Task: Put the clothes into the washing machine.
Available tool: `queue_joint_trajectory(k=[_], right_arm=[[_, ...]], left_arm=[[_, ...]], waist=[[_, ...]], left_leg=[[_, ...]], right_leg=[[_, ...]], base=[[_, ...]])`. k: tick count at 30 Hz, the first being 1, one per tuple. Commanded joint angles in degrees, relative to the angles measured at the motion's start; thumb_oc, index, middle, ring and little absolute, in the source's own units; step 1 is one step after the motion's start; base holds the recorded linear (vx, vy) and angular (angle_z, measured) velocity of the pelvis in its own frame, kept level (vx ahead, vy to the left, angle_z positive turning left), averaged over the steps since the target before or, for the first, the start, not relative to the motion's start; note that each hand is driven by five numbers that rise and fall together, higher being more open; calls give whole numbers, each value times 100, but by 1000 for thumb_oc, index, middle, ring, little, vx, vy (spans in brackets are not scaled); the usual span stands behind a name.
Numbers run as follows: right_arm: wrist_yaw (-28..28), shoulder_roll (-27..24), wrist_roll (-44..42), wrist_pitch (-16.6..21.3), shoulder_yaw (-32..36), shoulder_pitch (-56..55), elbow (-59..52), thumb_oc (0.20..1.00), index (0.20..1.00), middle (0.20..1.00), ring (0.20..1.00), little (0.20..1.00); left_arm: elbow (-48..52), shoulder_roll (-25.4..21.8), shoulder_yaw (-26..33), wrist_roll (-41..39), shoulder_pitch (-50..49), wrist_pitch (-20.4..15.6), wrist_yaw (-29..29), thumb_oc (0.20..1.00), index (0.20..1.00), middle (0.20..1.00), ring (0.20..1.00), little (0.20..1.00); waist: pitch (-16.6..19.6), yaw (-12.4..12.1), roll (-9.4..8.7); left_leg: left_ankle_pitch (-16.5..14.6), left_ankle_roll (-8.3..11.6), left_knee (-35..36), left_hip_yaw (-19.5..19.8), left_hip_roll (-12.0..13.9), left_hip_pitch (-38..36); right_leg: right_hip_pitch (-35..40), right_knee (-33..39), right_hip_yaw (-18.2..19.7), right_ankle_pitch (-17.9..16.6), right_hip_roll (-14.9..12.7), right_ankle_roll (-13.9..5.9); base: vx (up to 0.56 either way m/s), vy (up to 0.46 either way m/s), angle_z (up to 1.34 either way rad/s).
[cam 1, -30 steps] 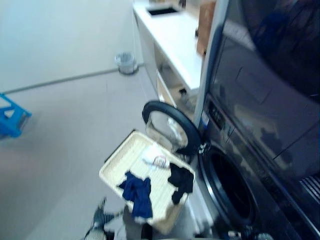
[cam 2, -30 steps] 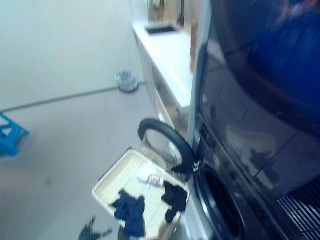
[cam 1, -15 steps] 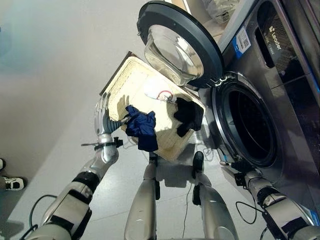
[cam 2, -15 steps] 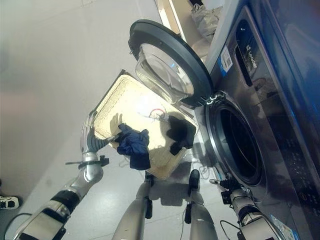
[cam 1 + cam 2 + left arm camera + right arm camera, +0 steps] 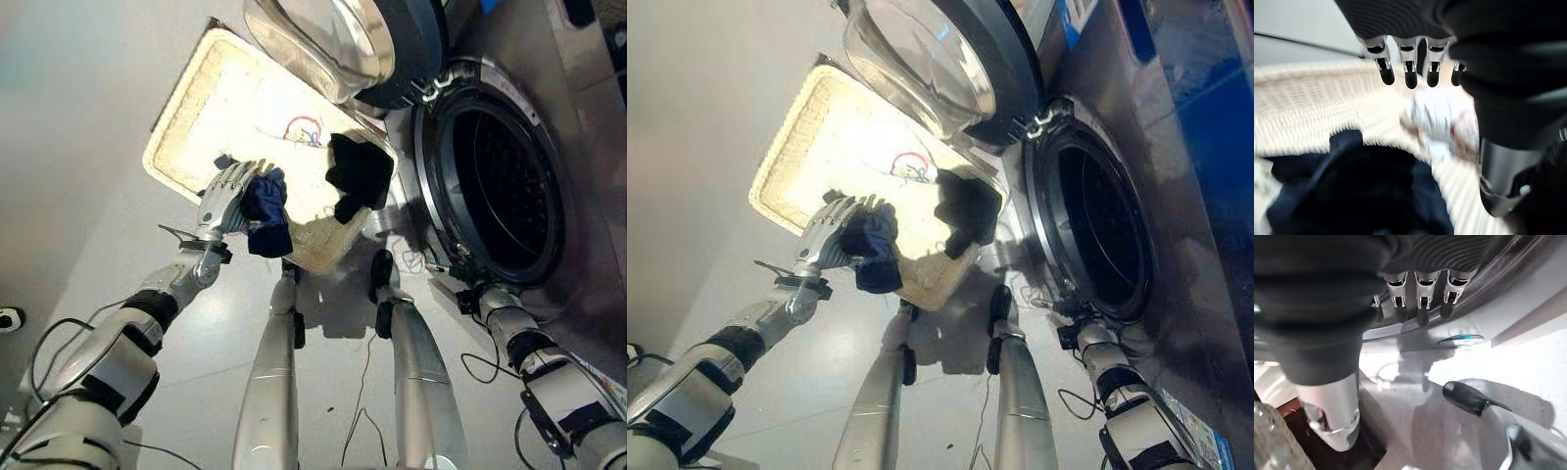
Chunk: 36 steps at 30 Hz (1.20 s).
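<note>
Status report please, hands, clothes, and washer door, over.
Left robot hand open over the navy garment in the basket. Right robot hand open, idle by the washer drum. Washer door open, nothing blocking.

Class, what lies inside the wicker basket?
Inside the basket lie a blue garment under the left hand, a black garment and a white item. Anything beneath them is hidden.

Bright overhead light; glare on basket [image 5: 186,117]; left wrist view blurred.
</note>
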State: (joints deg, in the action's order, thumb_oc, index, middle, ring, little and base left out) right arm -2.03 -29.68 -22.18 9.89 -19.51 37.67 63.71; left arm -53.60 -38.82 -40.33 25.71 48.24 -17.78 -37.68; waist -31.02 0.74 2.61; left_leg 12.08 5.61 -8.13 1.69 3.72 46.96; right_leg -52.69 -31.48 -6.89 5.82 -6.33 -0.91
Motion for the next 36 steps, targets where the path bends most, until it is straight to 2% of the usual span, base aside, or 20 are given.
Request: queue_joint_trajectory(k=[1, 4, 10, 18, 21, 26, 27, 28, 29, 30, 36], right_arm=[[62, -333, -226, 140, -127, -126, -218, 1000, 1000, 1000, 1000, 1000], [55, -413, -236, 79, -148, -14, -312, 1000, 1000, 1000, 1000, 1000], [85, -526, -270, 41, -200, 119, -323, 1000, 1000, 1000, 1000, 1000], [117, -533, -387, 137, -328, 272, -300, 1000, 1000, 1000, 1000, 1000], [75, -515, -419, 147, -364, 291, -339, 1000, 1000, 1000, 1000, 1000], [30, -487, -505, 130, -454, 382, -428, 1000, 1000, 1000, 1000, 1000], [21, -484, -509, 125, -469, 404, -440, 1000, 1000, 1000, 1000, 1000], [10, -479, -516, 136, -479, 411, -443, 1000, 1000, 1000, 1000, 1000], [-5, -468, -537, 137, -503, 441, -444, 1000, 1000, 1000, 1000, 1000], [2, -482, -560, 125, -525, 485, -451, 1000, 1000, 1000, 1000, 1000], [-13, -511, -608, 187, -548, 528, -613, 1000, 1000, 1000, 1000, 1000]], left_arm=[[-271, -198, 69, -20, 410, 78, 283, 1000, 1000, 1000, 1000, 1000], [-330, -259, -83, 12, 507, 239, 600, 1000, 1000, 1000, 1000, 1000], [-447, -310, -228, 45, 616, 614, 885, 1000, 1000, 1000, 1000, 1000], [-816, -344, -173, 58, 855, 1055, 339, 1000, 1000, 1000, 1000, 1000], [-907, -329, -145, 102, 907, 1153, 340, 1000, 1000, 1000, 1000, 1000], [-1238, -194, -138, 252, 908, 1525, 423, 1000, 1000, 1000, 1000, 1000], [-1288, -172, -141, 250, 906, 1575, 478, 799, 799, 799, 799, 799], [-1313, -162, -143, 259, 907, 1581, 505, 661, 661, 661, 661, 661], [-1363, -151, -170, 244, 917, 1569, 532, 244, 244, 244, 244, 244], [-1400, -131, -169, 232, 922, 1552, 582, 200, 200, 200, 200, 200], [-1334, -89, -202, 45, 943, 1572, 805, 200, 200, 200, 200, 200]], waist=[[122, 5, -180], [122, 35, -160], [122, 50, -135], [122, 57, -206], [122, 52, -224], [122, 60, -297], [122, 64, -302], [122, 66, -305], [122, 67, -313], [122, 66, -318], [122, 71, -310]], left_leg=[[-881, -69, -993, -176, -246, 196], [-905, -68, -1114, -156, -253, 385], [-881, -25, -1195, -149, -236, 576], [-847, 30, -1213, -122, -206, 704], [-838, 37, -1207, -122, -209, 732], [-809, 58, -1171, -98, -219, 756], [-804, 56, -1164, -103, -219, 759], [-802, 53, -1162, -107, -219, 763], [-797, 54, -1160, -111, -211, 771], [-788, 58, -1160, -109, -206, 783], [-758, 69, -1125, -94, -210, 783]], right_leg=[[103, 982, 160, -880, 170, -615], [-82, 923, 173, -895, 178, -605], [-233, 879, 167, -900, 162, -600], [-333, 889, 149, -910, 170, -583], [-352, 890, 129, -906, 170, -581], [-361, 937, 111, -928, 192, -576], [-363, 943, 109, -931, 198, -575], [-367, 944, 107, -932, 198, -574], [-375, 944, 104, -936, 197, -572], [-382, 942, 100, -936, 196, -569], [-383, 955, 96, -945, 198, -578]], base=[[-14, 6, -8], [-3, 4, -1], [-2, 5, 0], [0, 0, 0], [0, 0, 0], [0, 0, 0], [0, 0, 0], [0, 0, 0], [0, 0, 0], [0, 0, 0], [0, 0, 0]])
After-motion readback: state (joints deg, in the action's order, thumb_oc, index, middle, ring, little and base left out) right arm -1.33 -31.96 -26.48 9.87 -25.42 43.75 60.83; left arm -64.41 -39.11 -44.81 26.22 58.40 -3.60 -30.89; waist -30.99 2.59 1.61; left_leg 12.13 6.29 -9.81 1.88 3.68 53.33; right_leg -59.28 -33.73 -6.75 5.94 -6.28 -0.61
